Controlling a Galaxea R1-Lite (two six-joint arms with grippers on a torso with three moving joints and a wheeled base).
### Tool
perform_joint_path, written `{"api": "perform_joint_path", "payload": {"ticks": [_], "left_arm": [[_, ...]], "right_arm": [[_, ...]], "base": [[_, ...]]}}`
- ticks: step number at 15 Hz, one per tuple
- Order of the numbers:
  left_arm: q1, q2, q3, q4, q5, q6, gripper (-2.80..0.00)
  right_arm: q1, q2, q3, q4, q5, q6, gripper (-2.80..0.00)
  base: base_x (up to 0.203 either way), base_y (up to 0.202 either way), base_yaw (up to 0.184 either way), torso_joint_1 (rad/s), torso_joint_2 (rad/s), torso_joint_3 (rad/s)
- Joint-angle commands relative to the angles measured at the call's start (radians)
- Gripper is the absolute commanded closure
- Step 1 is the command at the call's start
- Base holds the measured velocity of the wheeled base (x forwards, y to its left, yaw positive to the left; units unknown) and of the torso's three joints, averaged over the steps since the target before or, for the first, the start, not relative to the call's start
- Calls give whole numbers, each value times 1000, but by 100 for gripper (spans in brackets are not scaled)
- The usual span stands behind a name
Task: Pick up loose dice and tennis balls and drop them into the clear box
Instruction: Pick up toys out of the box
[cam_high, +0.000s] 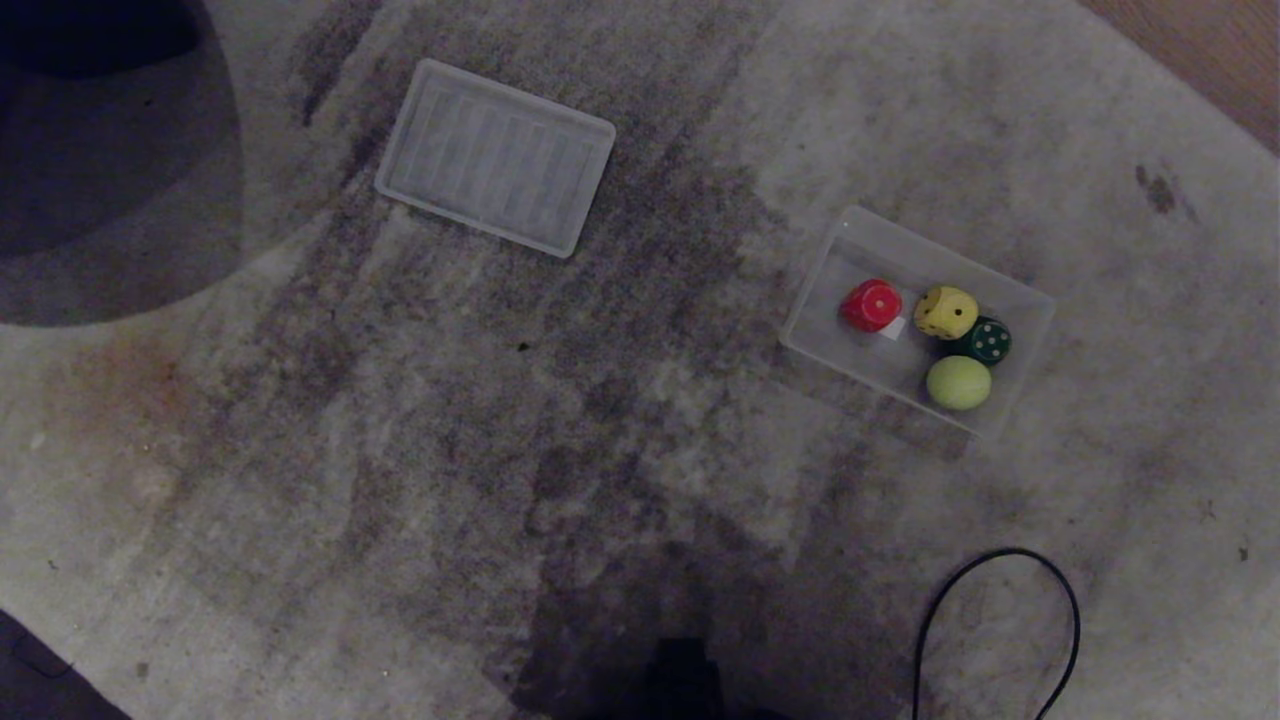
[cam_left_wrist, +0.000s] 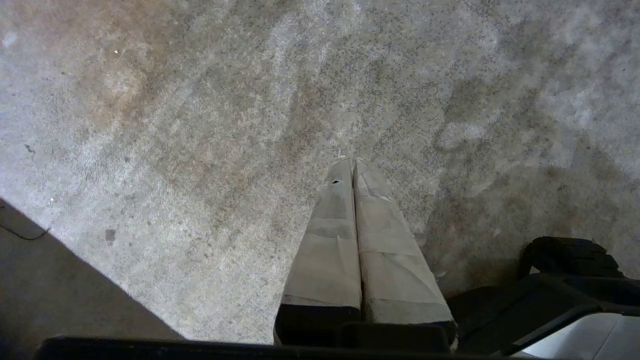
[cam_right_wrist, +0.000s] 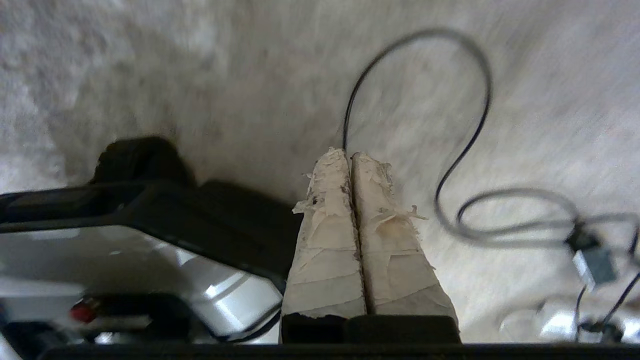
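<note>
Box: the clear box (cam_high: 1020, 300) sits on a stained grey carpet (cam_high: 500, 450), to the right in the head view, set at a slant.
Contents: a red die (cam_high: 871, 304) lies near the box's left end; a yellow die (cam_high: 945, 312) and a green die (cam_high: 989, 341) touch each other further right; one tennis ball (cam_high: 958, 382) rests just beside the green die, against the near wall.
Lid: a flat ribbed panel (cam_high: 496, 157) lies well apart from the box, up and to the left on the carpet.
Cable: a black cable (cam_high: 1000, 620) loops over the carpet near the bottom right.
Left gripper: the left gripper (cam_left_wrist: 353, 165) hangs above bare carpet with its taped fingers (cam_left_wrist: 330, 240) pressed together, grasping nothing.
Right gripper: the right gripper (cam_right_wrist: 350, 154) is clenched too, its frayed taped fingers (cam_right_wrist: 390, 250) meeting along their length and empty, above the carpet just short of the cable (cam_right_wrist: 470, 130).
Arms: neither arm shows in the head view.
</note>
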Motion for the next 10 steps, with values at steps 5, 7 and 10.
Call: {"api": "perform_joint_path", "payload": {"ticks": [5, 7, 10], "left_arm": [[0, 2, 2, 0, 1, -1, 0], [0, 2, 2, 0, 1, 0, 0], [0, 2, 2, 0, 1, 0, 0]], "right_arm": [[16, -342, 39, 21, -46, -83, 0], [16, -342, 39, 20, -51, -64, 0], [16, -342, 42, 18, -47, -92, 0]], "base": [[0, 0, 0, 0, 0, 0], [0, 0, 0, 0, 0, 0], [0, 0, 0, 0, 0, 0]]}}
